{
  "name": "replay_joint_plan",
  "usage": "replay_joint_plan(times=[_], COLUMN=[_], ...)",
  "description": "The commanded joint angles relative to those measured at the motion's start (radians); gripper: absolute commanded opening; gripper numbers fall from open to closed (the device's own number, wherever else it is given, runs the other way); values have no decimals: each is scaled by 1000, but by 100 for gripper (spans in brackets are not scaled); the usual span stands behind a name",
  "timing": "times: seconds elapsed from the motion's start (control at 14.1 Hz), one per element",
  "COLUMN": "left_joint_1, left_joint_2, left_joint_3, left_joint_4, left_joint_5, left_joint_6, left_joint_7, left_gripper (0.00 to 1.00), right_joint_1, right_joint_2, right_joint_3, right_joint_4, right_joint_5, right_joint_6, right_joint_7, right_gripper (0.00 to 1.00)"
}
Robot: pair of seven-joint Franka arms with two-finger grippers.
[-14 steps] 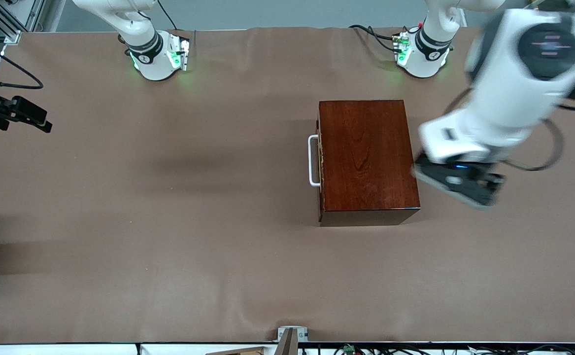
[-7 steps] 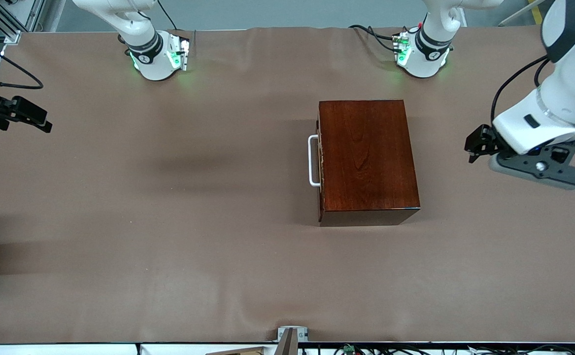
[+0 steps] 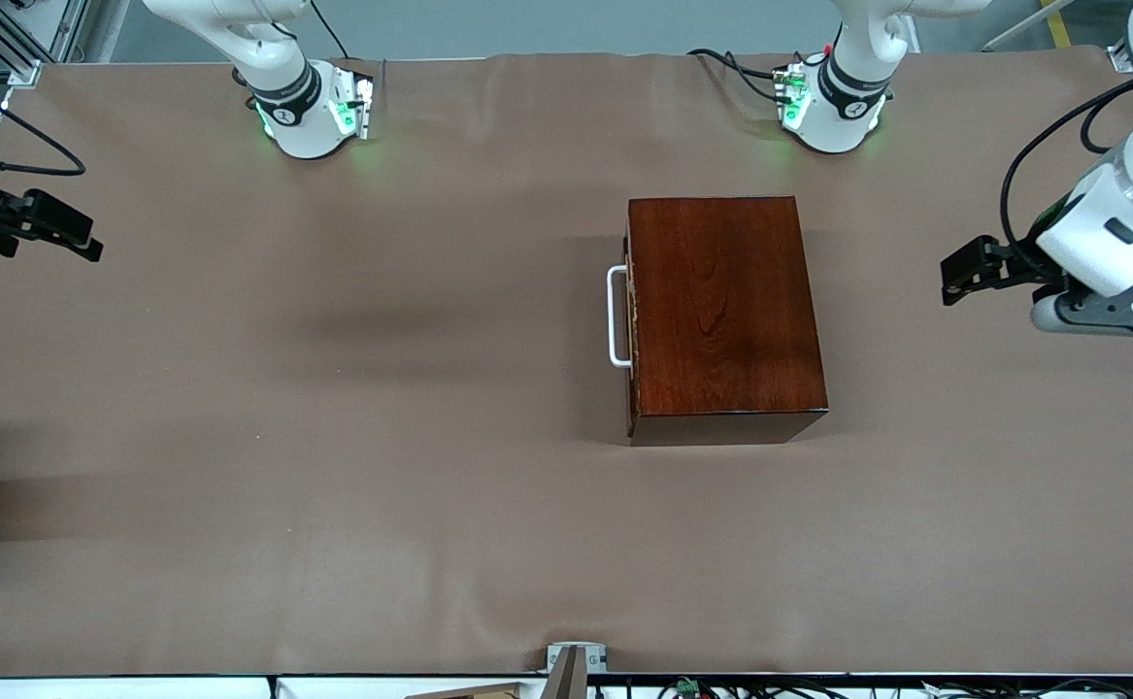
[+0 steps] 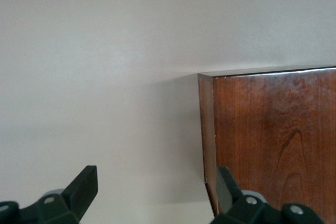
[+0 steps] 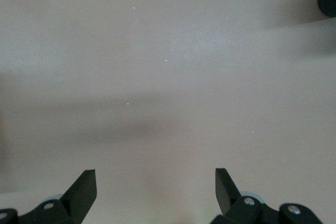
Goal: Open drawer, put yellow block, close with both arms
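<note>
**Both grippers wide and empty, drawer shut**

Your left gripper (image 3: 959, 275) hangs over bare table at the left arm's end, well apart from the box (image 3: 721, 306). Its fingers (image 4: 84, 187) are spread wide with nothing between them, and in the left wrist view one corner of the box sits just past one fingertip, not touching it.

Your right gripper (image 3: 81, 243) hovers over the table edge at the right arm's end, jaws spread as wide, holding nothing; its wrist view shows only the brown table cover (image 5: 168, 77) between the fingers (image 5: 86, 184).

You have the dark mahogany box standing between the two, closer to the left arm's base (image 3: 833, 107). Its long axis runs from the robots' bases toward the front camera. The drawer (image 3: 630, 311) is pushed in flush, and its front with the white handle (image 3: 615, 316) faces the right arm's end of the table.

You cannot see the yellow block in any view.
</note>
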Motion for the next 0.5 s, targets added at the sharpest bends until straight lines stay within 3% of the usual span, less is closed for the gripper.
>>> replay_joint_plan(times=[0.0, 0.42], left_joint_1=[20, 36], left_joint_2=[-83, -102], left_joint_3=[1, 9], left_joint_4=[-111, -141], left_joint_5=[-34, -32], left_joint_6=[50, 54], left_joint_7=[-11, -16], left_gripper=[100, 100], right_joint_1=[-2, 1], right_joint_2=[3, 3], right_joint_3=[2, 2], right_joint_4=[14, 14], right_joint_5=[9, 9], right_joint_6=[-12, -12], right_joint_7=[18, 18], right_gripper=[100, 100])
